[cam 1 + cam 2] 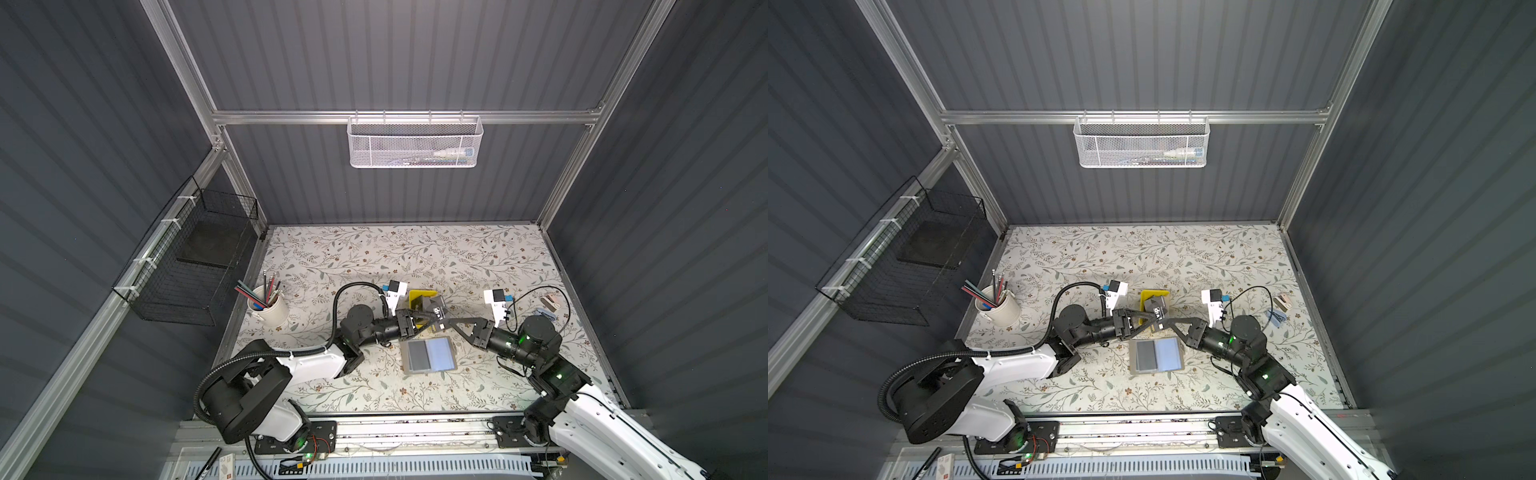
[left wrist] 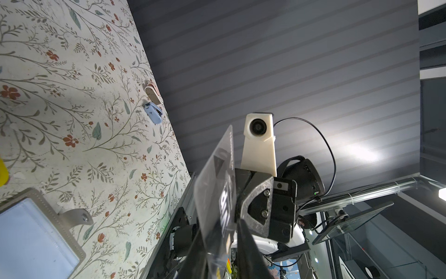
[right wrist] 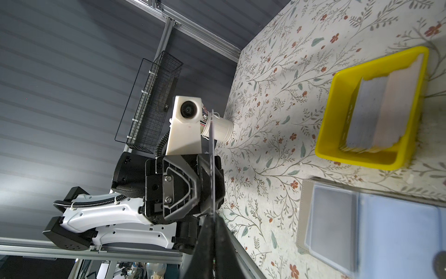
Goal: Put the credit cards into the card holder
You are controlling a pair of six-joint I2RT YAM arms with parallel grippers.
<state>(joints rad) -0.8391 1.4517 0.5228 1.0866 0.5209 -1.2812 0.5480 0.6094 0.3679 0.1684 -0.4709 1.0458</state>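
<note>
1. In both top views my right tool (image 1: 449, 322) is clamped on a black VIP card (image 1: 437, 312). The card is held above the bench (image 1: 374, 257), between the yellow tray (image 1: 415, 296) and the open card holder (image 1: 428, 353), which lies mid-bench toward the front edge. My left tool (image 1: 432, 321) meets the card's other end.
2. Left wrist view: the card (image 2: 217, 193) runs through my left tool. That tool does not grip it yet. If both tools pull, I judge the card could bend or twist free.
3. Right wrist view: the card (image 3: 212, 169) sits edge-on in my right tool, apart from the card holder (image 3: 306, 217). A tilted approach might snag the sleeve mouth.
</note>
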